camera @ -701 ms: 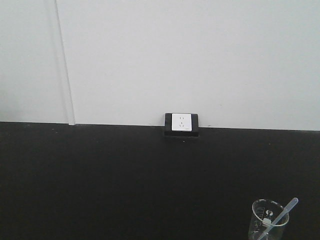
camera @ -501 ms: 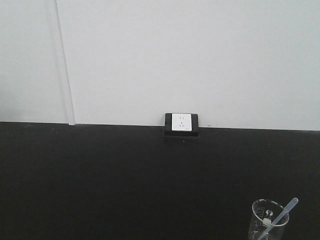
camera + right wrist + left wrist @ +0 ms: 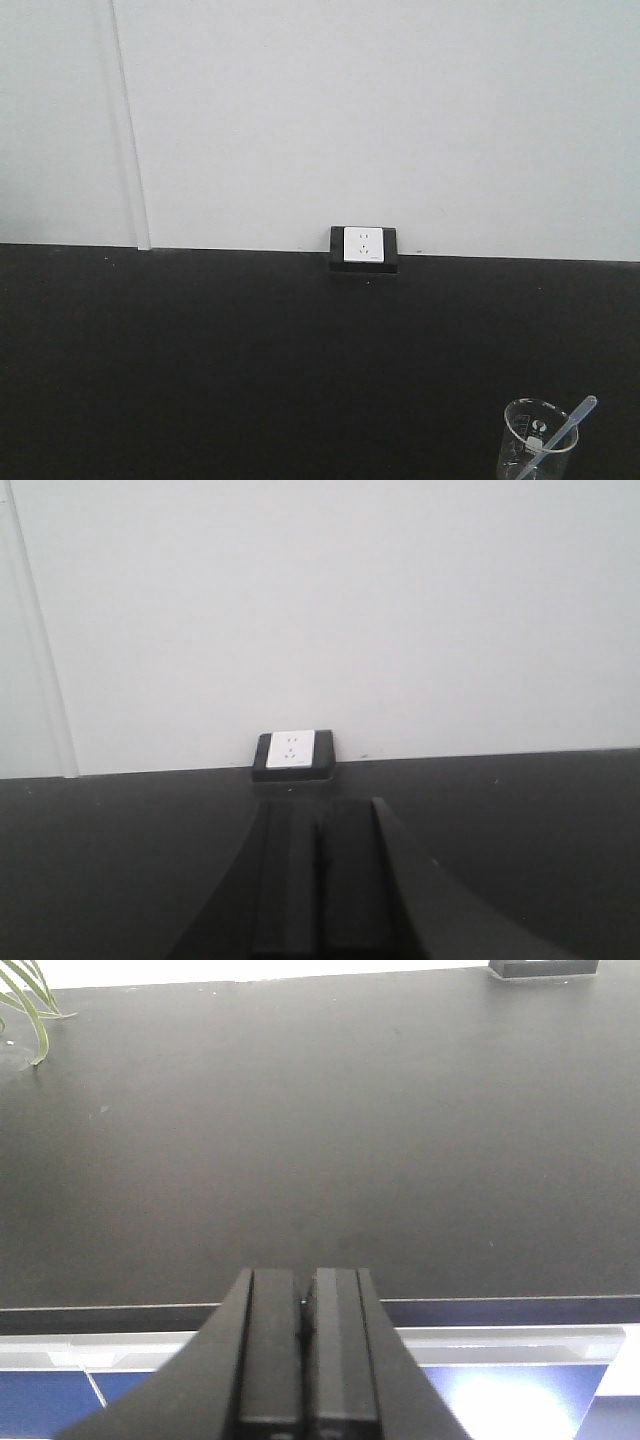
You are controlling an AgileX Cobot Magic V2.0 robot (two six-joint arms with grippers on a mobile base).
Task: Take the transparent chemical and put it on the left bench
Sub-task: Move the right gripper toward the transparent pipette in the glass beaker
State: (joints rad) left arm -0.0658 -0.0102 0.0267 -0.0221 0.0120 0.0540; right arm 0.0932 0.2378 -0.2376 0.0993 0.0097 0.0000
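The clear beaker [image 3: 540,442] stands upright on the right side of the black benchtop [image 3: 200,350], well forward of the wall socket [image 3: 363,245] at its back edge, a pipette [image 3: 566,430] leaning out of it up and rightward. Neither wrist camera shows it, so it likely lies right of both arms; the right gripper [image 3: 320,815], jaws pressed together and aimed at the socket, seems nearer than the left gripper [image 3: 308,1285], likewise closed on nothing over the front edge. The beaker's white printed marks are too small to read.
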